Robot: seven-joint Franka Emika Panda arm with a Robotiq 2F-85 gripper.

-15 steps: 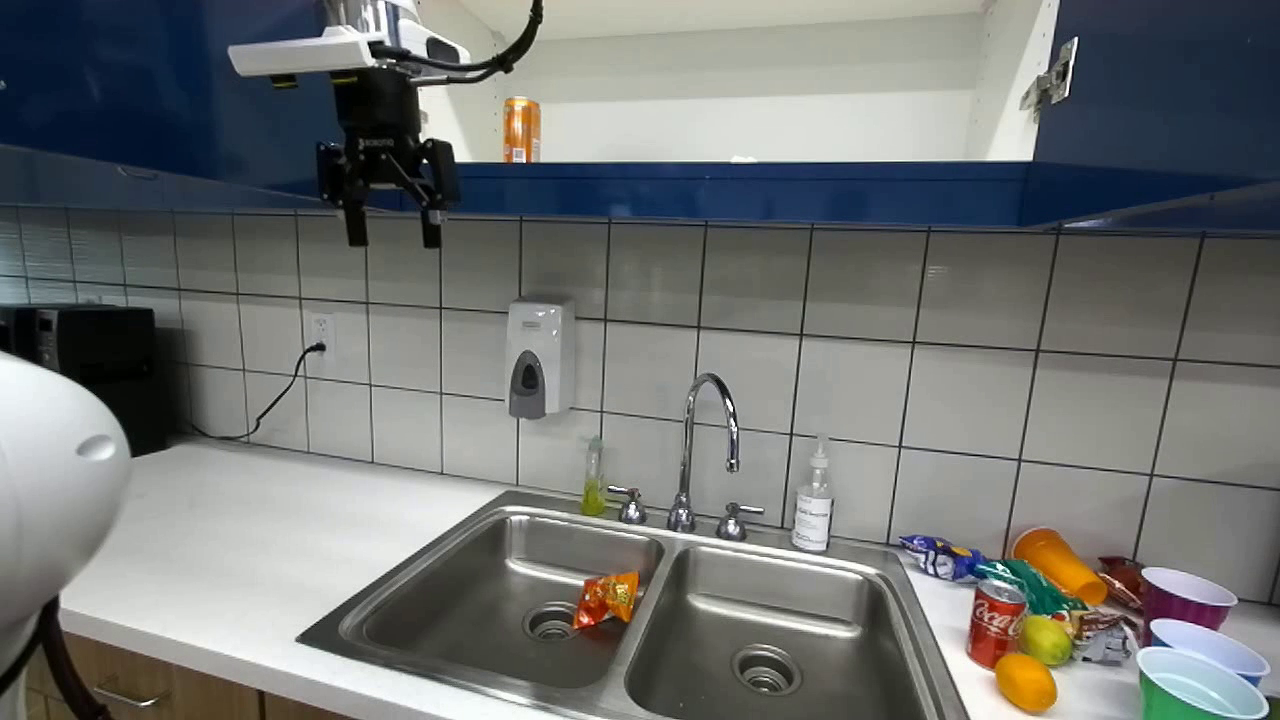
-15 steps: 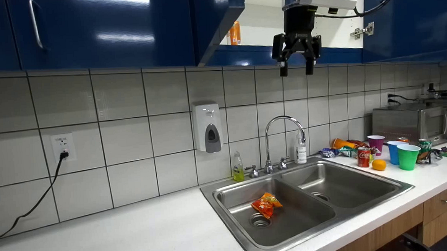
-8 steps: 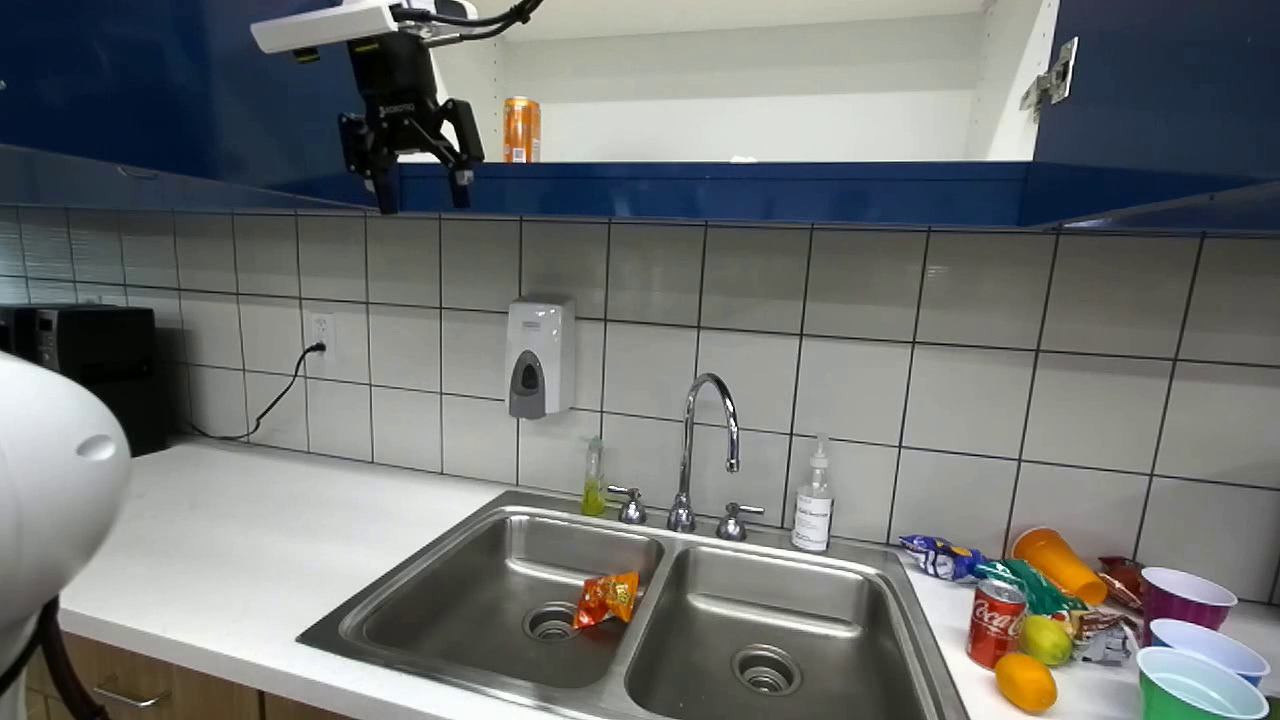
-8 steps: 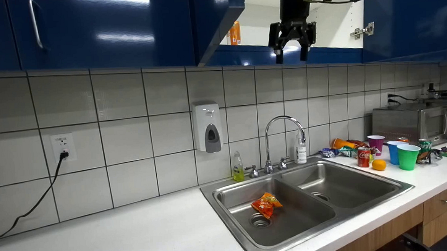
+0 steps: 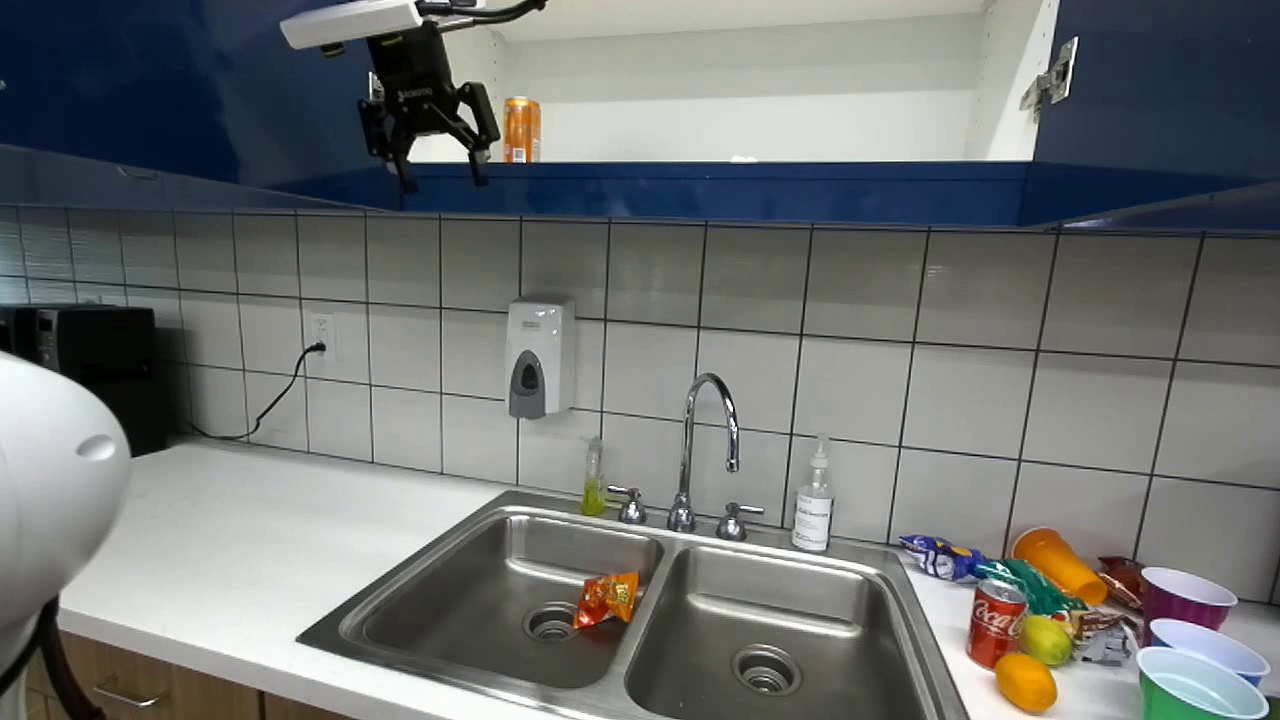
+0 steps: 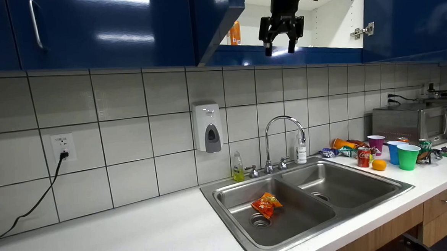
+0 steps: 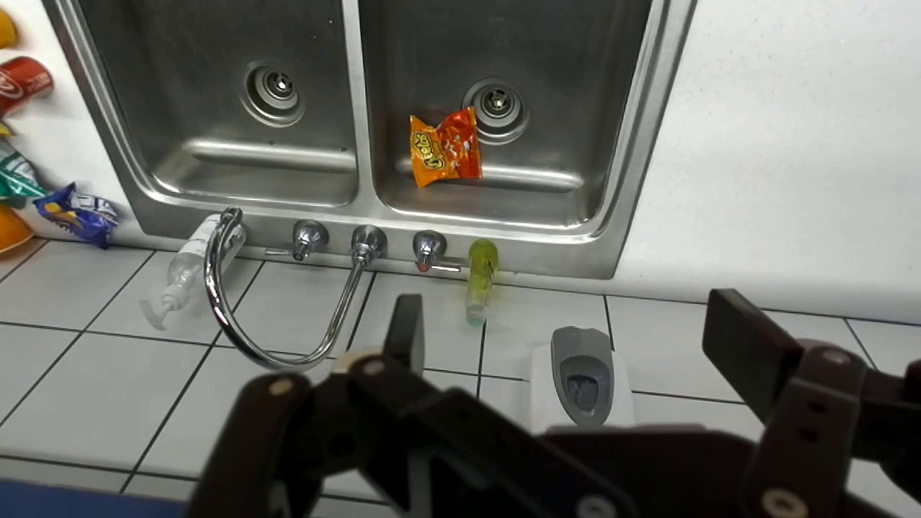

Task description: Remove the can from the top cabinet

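Can: the orange can (image 5: 522, 130) is standing upright inside the top cabinet (image 5: 760, 125), near the side wall (image 5: 478, 65); its bottom is meeting the line of the blue front edge (image 5: 740, 190) in an exterior view, and I can't tell if that edge is hiding some of the base.
Claw: the gripper (image 5: 444, 182) is hanging fingers-down, leaning a bit, jaws standing wide apart, so yeah, fully released.
Gap: in both exterior views it's hanging apart from the can, its fingertips (image 5: 480, 171) overlapping that front edge, so they're dangling on the outside.
Shelf room: the white interior (image 5: 800, 70) is stretching wide from the can to the far wall (image 5: 1010, 80), with some tiny white thing (image 5: 743, 159) poking up at the edge, too small to make out.
Doors: a blue door (image 6: 218, 18) is jutting out, the can just peeking past its edge in an exterior view; across the opening another door (image 6: 409, 20) is hanging off a metal hinge (image 6: 363, 31).
Down below: the soap dispenser (image 7: 583, 381) is showing between the fingers (image 7: 752, 352) in the wrist view, and the faucet (image 5: 686, 455) is curving over the sink (image 5: 780, 600), well under the cabinet.
Counter: the white counter (image 5: 250, 540) is running wide beside the sink; past its other rim, a red Coke can (image 5: 996, 623) and a green cup (image 5: 1195, 700) are crowding in.
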